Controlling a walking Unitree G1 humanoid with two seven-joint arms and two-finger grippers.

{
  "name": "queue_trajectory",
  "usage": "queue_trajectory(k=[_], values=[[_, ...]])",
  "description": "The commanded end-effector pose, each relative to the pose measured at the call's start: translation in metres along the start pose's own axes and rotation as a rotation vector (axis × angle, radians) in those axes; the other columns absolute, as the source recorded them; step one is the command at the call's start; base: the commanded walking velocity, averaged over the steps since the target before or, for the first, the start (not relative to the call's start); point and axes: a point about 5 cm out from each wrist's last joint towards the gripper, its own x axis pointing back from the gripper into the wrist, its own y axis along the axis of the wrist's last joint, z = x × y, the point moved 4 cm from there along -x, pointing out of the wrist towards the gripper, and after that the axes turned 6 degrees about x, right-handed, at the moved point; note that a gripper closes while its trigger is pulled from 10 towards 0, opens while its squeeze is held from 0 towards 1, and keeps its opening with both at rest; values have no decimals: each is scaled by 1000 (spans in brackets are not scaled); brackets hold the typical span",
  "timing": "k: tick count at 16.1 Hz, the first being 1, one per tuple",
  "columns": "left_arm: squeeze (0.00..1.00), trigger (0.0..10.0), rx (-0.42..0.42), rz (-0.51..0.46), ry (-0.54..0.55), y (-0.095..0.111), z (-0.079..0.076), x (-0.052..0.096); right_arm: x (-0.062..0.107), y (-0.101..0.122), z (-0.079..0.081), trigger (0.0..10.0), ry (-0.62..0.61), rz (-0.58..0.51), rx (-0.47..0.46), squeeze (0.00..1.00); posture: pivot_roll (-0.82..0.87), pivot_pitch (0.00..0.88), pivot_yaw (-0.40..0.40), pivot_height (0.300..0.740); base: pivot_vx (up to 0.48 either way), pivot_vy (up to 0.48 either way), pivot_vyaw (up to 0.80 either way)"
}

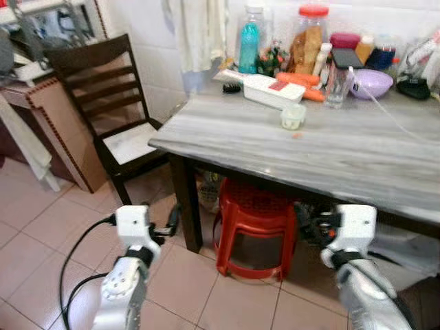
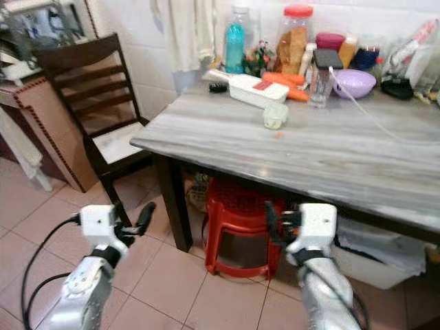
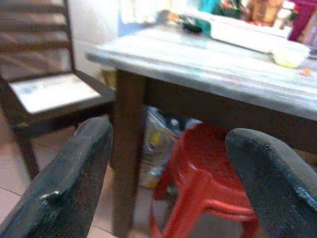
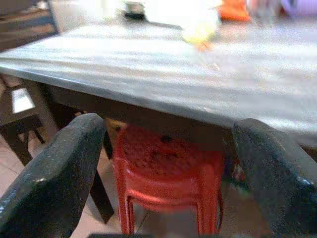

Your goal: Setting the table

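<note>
Both grippers, left gripper (image 3: pixel 163 173) and right gripper (image 4: pixel 168 173), are hovering spread wide before the table (image 1: pixel 357 158) edge. A red stool (image 1: pixel 254 227) is sitting underneath; no writing is legible.

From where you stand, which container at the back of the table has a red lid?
The tall clear jar with brownish contents. Its lid is red, while the blue bottle beside it has a clear cap.

Bright even daylight, head views fairly sharp, wrist views soft with blown-out glare along the far table (image 4: pixel 163 64).
</note>
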Motion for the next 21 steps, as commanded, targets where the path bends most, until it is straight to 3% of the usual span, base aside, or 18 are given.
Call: queue_trajectory(k=[1,3,6,11,16,21], values=[[0,10000,-47,-66,29,14,4,2,0,15,-8,10000,-70,-81,109,0,-85,0,31,740,0,0,0],[0,10000,-68,-144,49,31,8,7,7,22,-11,10000,-55,-98,55,0,-81,0,32,740,0,0,0],[0,10000,-88,-195,42,48,7,9,14,40,-17,10000,-92,-179,88,0,-81,0,37,740,0,0,0],[0,10000,-95,-136,44,36,5,6,11,39,-24,10000,-132,-164,77,0,-89,0,45,740,0,0,0],[0,10000,-108,-119,41,34,4,4,10,34,-19,10000,-125,-151,64,0,-89,0,52,740,0,0,-281],[0,10000,-125,-110,33,35,5,4,8,24,-20,10000,-168,-102,-13,0,-83,0,65,740,0,0,0]])
